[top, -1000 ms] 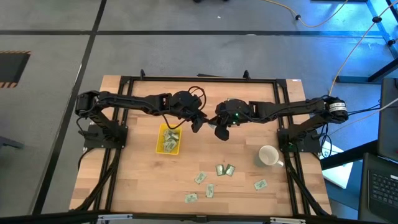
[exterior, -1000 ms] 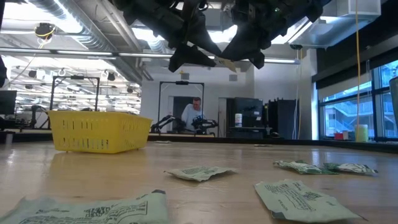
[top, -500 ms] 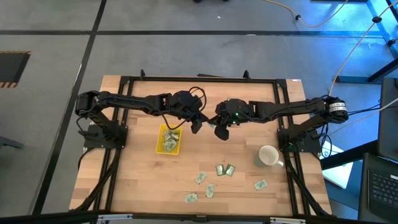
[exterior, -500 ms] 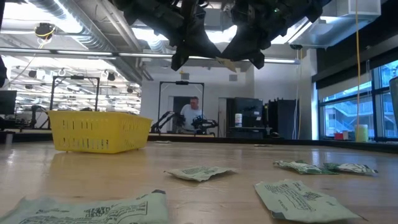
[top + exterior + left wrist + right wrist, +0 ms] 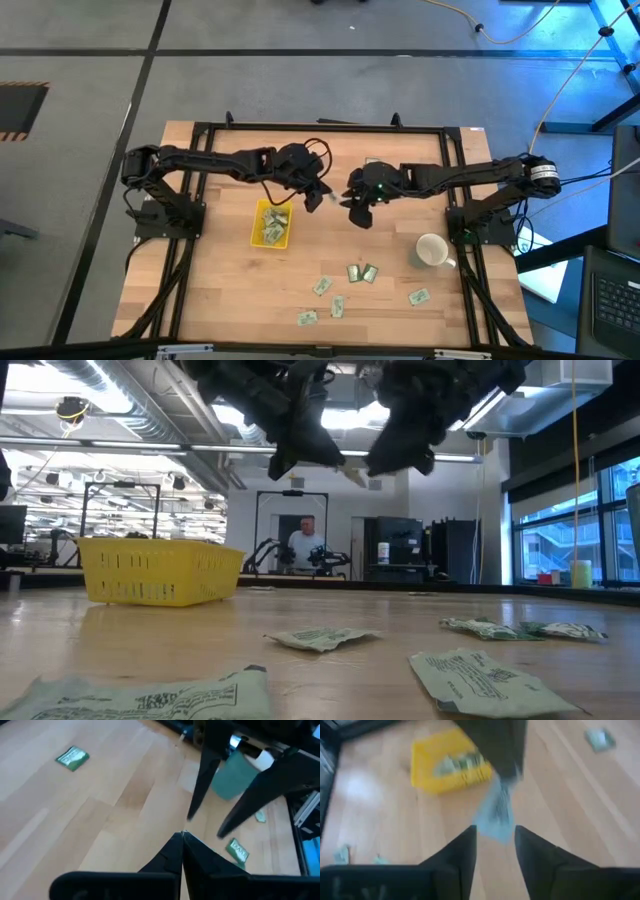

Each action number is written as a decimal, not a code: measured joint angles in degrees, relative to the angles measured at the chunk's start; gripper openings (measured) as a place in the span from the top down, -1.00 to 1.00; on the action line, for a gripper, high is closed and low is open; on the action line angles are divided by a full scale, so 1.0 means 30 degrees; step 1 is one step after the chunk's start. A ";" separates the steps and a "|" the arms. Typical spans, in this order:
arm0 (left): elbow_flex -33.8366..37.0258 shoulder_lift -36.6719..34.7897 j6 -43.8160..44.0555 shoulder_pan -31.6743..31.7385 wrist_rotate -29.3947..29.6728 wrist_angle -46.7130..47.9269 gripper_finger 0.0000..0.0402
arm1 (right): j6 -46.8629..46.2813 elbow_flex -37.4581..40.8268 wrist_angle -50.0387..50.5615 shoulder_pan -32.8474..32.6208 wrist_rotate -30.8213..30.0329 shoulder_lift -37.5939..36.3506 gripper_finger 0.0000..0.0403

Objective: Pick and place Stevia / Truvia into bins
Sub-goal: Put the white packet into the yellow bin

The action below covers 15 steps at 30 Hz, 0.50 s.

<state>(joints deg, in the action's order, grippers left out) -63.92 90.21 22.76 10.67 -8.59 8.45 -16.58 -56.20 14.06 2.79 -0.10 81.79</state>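
Observation:
One pale green Stevia sachet hangs in the air between my two grippers, above the middle of the table. My left gripper is shut on it. My right gripper is open, with a finger on either side of the sachet's lower end and a little room on both sides. The yellow bin stands on the table below my left gripper, with sachets lying in it. Several more sachets lie flat on the near half of the table. My left gripper pinches the sachet's upper end between its two shut fingers. The fingers slant down from the table's left side. The sachet hangs below them, clear of the table, and shows in the low view as a pale sliver.
A white mug stands near the right edge. Loose sachets lie close to the near edge. A black frame runs round the tabletop. A person stands in the room beyond the far edge.
My left gripper has shut on the sachet that my right gripper held in the air. My right gripper has then opened and let go. Both arms have stayed in place, and the sachet now hangs from my left gripper alone.

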 joint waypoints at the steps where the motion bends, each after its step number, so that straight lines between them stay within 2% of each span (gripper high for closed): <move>1: 0.0000 0.0000 0.0000 0.0078 -0.0192 0.0259 0.99 | -0.0241 0.0002 0.0593 0.0002 -0.0007 -0.0028 0.29; 8: 0.0015 -0.0275 0.0027 0.0537 -0.3367 0.3189 0.99 | -0.0860 -0.0002 0.5607 0.0884 -0.0071 -0.0049 0.21; 15: 0.0015 -0.1146 -0.0688 0.0538 -0.3996 0.8537 0.98 | -0.0839 0.0005 0.9075 0.1874 -0.0080 -0.0049 0.21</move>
<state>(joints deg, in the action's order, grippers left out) -63.88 86.78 20.70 12.29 -20.58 34.06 -19.10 -56.18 41.28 8.41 -0.34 81.65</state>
